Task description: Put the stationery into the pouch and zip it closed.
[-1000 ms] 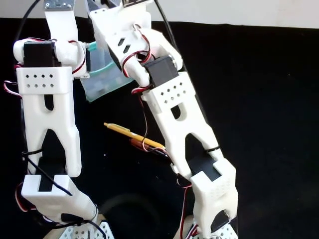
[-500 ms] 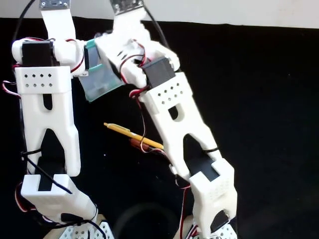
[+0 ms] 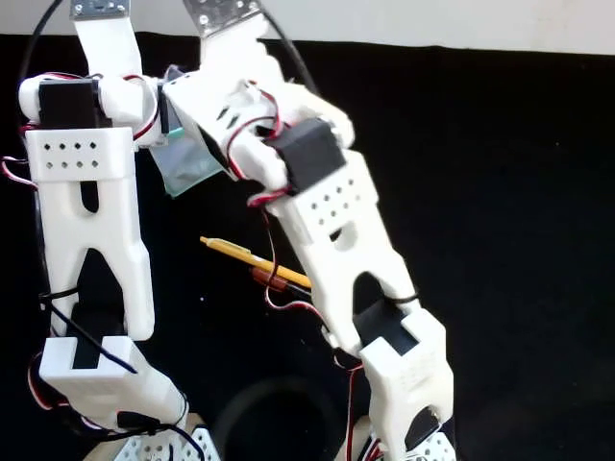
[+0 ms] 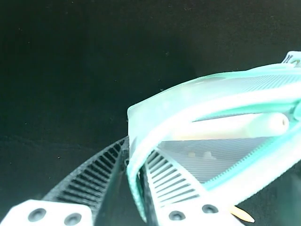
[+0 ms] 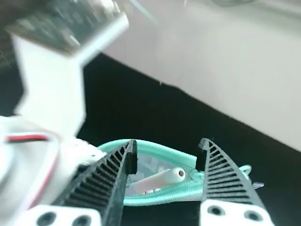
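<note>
The black tabletop [image 3: 500,192] spreads under both white jointed arms. The left arm [image 3: 86,211] and the right arm [image 3: 336,221] meet at the far side of the table. There the translucent teal zip pouch [image 3: 187,165] hangs between the two wrists.

The left gripper [image 4: 136,155] is clamped on the pouch. One corner of the soft plastic is pinched between its two black ribbed fingers, and the rest of the bag fans out beyond the fingertips with its mouth gaping.

The right gripper [image 5: 168,146] has its two black ribbed fingers apart, gripping nothing. The pouch's open teal zip edge lies just past their tips and spans the gap between them.

A slim yellow pen [image 3: 235,252] and a dark reddish-brown pen [image 3: 274,280] lie touching on the table. They are nearer the arms' bases than both grippers are and partly under the right arm.

A white cylindrical stick [image 4: 235,127] lies inside the pouch, along its length.
</note>
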Controlling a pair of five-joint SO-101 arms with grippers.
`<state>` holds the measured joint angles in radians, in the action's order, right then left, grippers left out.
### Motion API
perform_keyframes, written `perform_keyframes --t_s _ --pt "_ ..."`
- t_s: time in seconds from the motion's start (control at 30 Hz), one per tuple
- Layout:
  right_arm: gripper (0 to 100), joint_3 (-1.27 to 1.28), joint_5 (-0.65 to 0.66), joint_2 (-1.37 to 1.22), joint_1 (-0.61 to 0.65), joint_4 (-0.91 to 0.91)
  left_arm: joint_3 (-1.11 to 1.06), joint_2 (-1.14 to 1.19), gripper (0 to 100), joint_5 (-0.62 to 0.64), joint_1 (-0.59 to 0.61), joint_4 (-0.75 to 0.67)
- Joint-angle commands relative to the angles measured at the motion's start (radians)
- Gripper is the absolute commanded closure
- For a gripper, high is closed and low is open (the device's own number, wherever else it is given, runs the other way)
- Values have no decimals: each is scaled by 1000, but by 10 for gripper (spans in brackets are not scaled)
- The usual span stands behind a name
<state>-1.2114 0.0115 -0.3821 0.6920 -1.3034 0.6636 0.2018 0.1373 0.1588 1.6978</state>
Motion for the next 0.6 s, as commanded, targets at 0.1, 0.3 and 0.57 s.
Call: perform_keyframes --t_s 0.1,0.3,0.57 --pt "793 -211 17 21 -59 -116 -5 2 994 8 7 -3" --pt "793 -242 11 18 -176 -191 25 2 994 11 -1 3" --pt "793 -229 11 18 -202 -400 174 4 994 12 -2 58"
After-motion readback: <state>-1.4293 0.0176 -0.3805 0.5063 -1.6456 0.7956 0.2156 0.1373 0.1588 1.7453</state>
